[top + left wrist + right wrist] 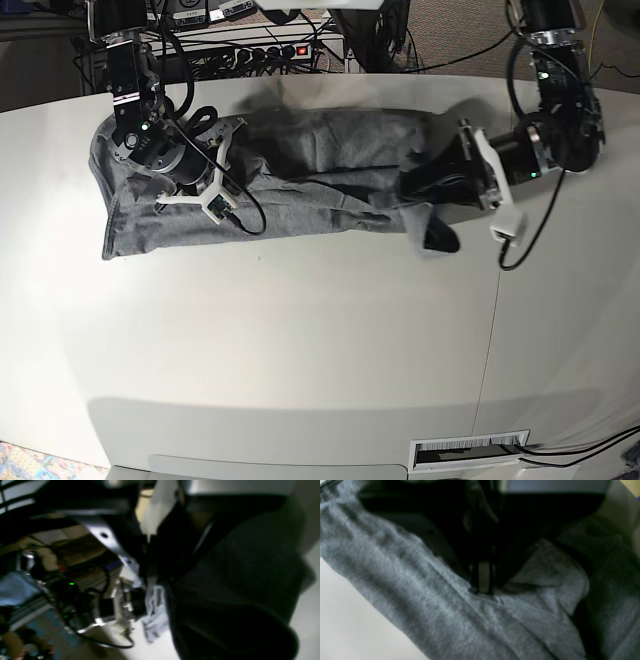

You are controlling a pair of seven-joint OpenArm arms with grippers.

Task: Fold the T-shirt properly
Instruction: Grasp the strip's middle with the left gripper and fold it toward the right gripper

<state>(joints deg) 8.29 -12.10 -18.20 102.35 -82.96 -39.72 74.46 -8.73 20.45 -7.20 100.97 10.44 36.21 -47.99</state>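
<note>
- The tabletop (300,340) is white and wide; its front and middle are bare, and everything sits along its back edge.
- The T-shirt (300,175) lies bunched in a long grey band along that back edge, running from near the back left corner toward the right side, with creases along its length.
- The left gripper (425,185) meets the band's right end, its fingers pinched on a fold of the cloth there.
- The right gripper (481,580) presses into the band's left end, jaws squeezed together on a thin ridge of grey fabric.
- A dark flap (440,238) hangs just below the shirt's right end.
</note>
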